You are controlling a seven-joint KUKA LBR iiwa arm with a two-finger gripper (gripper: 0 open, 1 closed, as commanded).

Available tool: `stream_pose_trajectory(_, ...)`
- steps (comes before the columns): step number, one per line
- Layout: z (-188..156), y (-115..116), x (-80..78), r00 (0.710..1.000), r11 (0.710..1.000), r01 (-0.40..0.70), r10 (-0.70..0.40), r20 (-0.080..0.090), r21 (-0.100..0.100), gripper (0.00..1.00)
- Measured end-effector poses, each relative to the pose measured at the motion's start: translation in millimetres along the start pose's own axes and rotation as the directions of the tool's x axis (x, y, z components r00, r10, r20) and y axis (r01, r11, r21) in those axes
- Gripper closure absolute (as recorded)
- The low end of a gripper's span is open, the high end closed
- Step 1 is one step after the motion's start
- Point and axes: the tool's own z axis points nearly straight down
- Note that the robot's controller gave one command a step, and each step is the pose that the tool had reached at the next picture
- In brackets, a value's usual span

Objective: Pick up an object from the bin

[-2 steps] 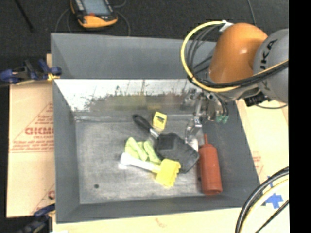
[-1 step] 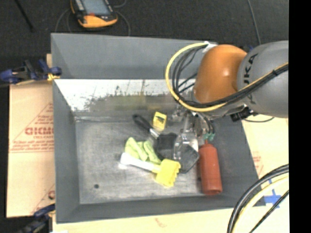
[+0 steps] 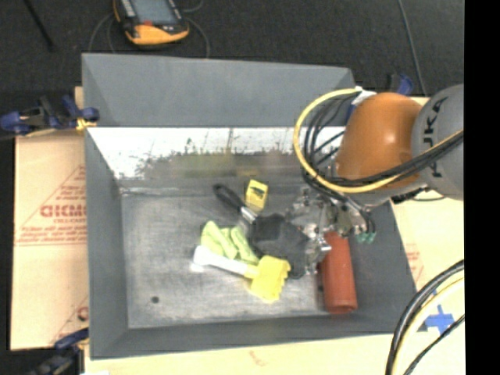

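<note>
Grey metal bin point(image 3: 105, 233) floor carries a small heap, and we see the claw point(image 3: 316, 244) low at its right, between a black block point(image 3: 269, 229) and a red cylinder point(image 3: 337, 276) lying along the right wall. Whether the claw is released or clenched, we cannot tell.

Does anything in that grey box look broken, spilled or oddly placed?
Nothing stands out. Small things lie jumbled in the bin, as loose things would: a yellow brush and a red tube near the right wall, beside the claw.
</note>
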Motion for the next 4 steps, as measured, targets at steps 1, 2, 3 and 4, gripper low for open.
stream_pose_trajectory(1, 53.4, 18.5, 16.3, 1.000, 1.000, -0.021, 0.020, 0.016, 0.009, 0.00)
stream_pose_trajectory(2, 52.0, 20.4, 16.9, 1.000, 1.000, -0.016, 0.016, 0.004, 0.009, 1.00)
stream_pose_trajectory(3, 52.0, 20.4, 16.8, 1.000, 1.000, -0.015, 0.015, 0.004, 0.009, 1.00)
stream_pose_trajectory(4, 48.9, 16.5, 13.5, 0.999, 0.999, -0.049, 0.049, -0.010, 0.006, 1.00)
